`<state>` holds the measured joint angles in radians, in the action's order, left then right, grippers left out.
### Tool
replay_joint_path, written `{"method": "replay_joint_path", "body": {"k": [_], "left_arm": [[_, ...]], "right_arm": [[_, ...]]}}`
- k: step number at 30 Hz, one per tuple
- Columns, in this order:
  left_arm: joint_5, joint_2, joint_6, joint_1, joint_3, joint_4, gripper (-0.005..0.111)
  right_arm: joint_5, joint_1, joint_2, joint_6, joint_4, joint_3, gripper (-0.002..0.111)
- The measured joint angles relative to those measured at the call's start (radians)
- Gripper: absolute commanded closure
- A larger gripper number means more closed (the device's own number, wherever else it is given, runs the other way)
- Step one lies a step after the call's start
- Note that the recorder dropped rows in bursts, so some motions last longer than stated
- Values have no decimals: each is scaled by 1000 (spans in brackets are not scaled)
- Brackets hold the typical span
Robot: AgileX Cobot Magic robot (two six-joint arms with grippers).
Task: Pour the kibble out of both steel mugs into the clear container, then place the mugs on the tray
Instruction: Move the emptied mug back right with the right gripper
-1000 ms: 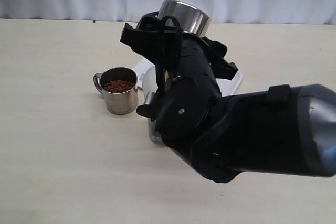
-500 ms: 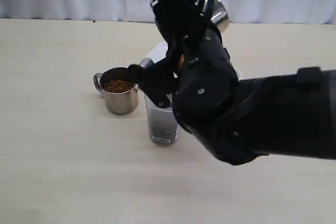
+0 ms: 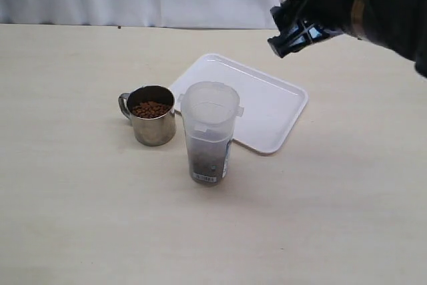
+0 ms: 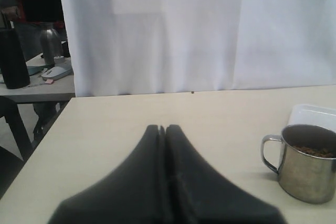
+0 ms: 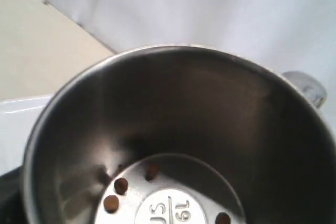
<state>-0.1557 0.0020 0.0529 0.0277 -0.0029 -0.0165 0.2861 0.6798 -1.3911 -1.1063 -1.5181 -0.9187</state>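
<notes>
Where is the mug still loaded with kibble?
In the exterior view the mug stands on the table left of centre, just left of the container, near the tray.

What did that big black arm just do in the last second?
The right tool, gripping a steel mug, swung up and rightward away from the clear container, which is now in plain view with kibble at its bottom. A few pellets remain in that mug. The kibble-filled mug and the tray stayed put.
</notes>
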Motion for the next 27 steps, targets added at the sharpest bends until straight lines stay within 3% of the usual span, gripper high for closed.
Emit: {"method": "replay_joint_path", "body": {"k": [5,10,14,20,27], "left_arm": [[0,0,0,0,0,0,107],[0,0,0,0,0,0,107],[0,0,0,0,0,0,107],[0,0,0,0,0,0,107],[0,0,0,0,0,0,107]], "right_arm": [[-422,-226,1,-25,9,96,103],[-573,-392,-23,-5,11,181,103],[-716,-500,-74,140,115,244,103],[-898,-582,-178,405,314,314,103],[-962,-625,-340,544,369,330,103]]}}
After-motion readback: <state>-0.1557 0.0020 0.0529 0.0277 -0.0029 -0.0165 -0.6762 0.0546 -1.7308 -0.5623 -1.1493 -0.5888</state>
